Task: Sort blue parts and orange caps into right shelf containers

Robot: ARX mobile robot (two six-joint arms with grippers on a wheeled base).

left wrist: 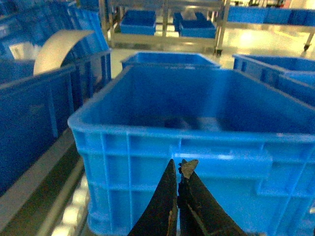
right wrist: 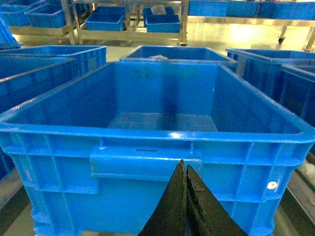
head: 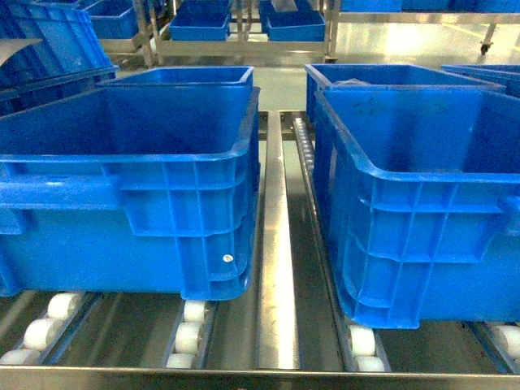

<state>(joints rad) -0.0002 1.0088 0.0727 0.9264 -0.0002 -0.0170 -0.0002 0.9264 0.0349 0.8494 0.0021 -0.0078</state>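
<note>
Two right shelf containers stand side by side on the shelf's white rollers [head: 188, 333]: a left crate [head: 122, 203] and a right crate [head: 422, 211]. My left gripper [left wrist: 179, 164] is shut with nothing in it, low in front of the near wall of a crate [left wrist: 147, 147]. Dim shapes [left wrist: 184, 123] lie on that crate's floor, too blurred to name. My right gripper [right wrist: 184, 164] is also shut on nothing, just below the handle ledge of a crate [right wrist: 147, 162] whose floor looks bare. No blue parts or orange caps are in view. Neither gripper shows in the head view.
A steel rail [head: 276, 268] runs between the two crates, and the flat front lip [head: 260, 379] lies along the bottom. More blue crates [head: 187, 77] stand behind and on a far rack [head: 199, 24]. Stacked crates [left wrist: 29, 113] stand at the left.
</note>
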